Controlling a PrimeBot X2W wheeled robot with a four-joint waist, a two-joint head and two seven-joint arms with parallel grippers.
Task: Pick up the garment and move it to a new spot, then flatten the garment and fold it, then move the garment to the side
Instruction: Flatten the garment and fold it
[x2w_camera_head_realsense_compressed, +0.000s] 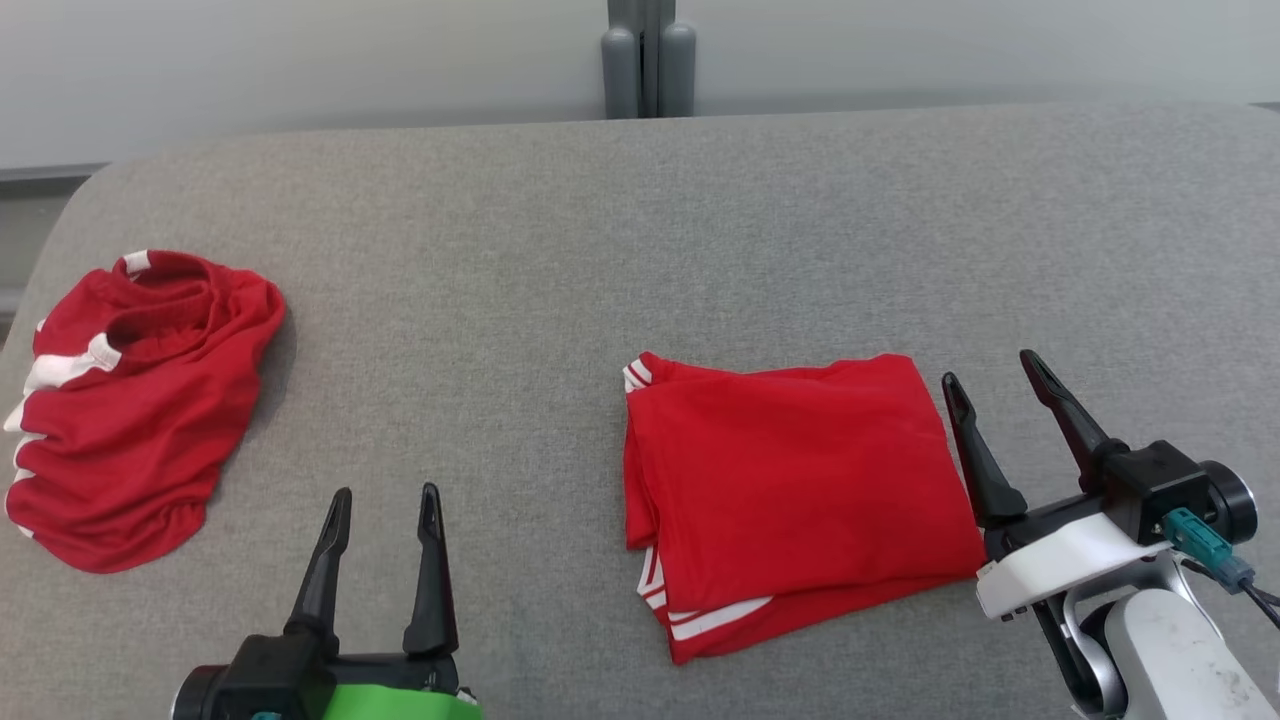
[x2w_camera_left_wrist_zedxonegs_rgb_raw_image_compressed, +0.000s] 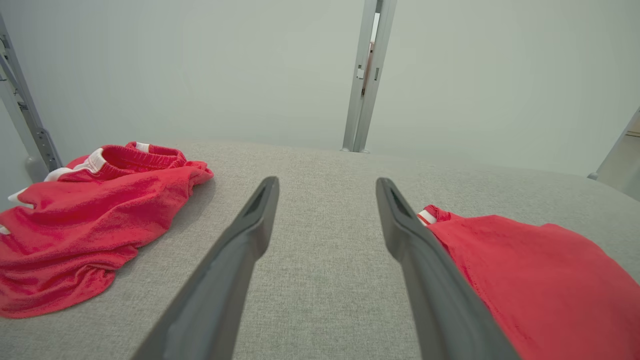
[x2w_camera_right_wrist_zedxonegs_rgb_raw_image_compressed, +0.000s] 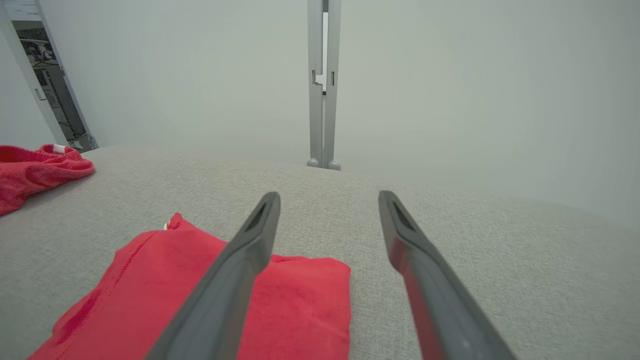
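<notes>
My right gripper (x2w_camera_head_realsense_compressed: 990, 370) is wide and empty, just beside the right edge of the folded red garment (x2w_camera_head_realsense_compressed: 800, 480). My left gripper (x2w_camera_head_realsense_compressed: 387, 490), also wide and empty, sits left of it. The head view shows the garment's white-striped near edge. A crumpled red garment (x2w_camera_head_realsense_compressed: 130, 420) lies far left.

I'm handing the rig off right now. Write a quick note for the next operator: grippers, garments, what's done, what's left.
Left gripper: open, empty, over the bare grey surface between the two garments.
Right gripper: open, empty, at the right edge of the folded red garment.
Done: that garment lies folded, right of centre.
Left: the crumpled red garment at the far left is not yet flattened or folded; probably next.
</notes>
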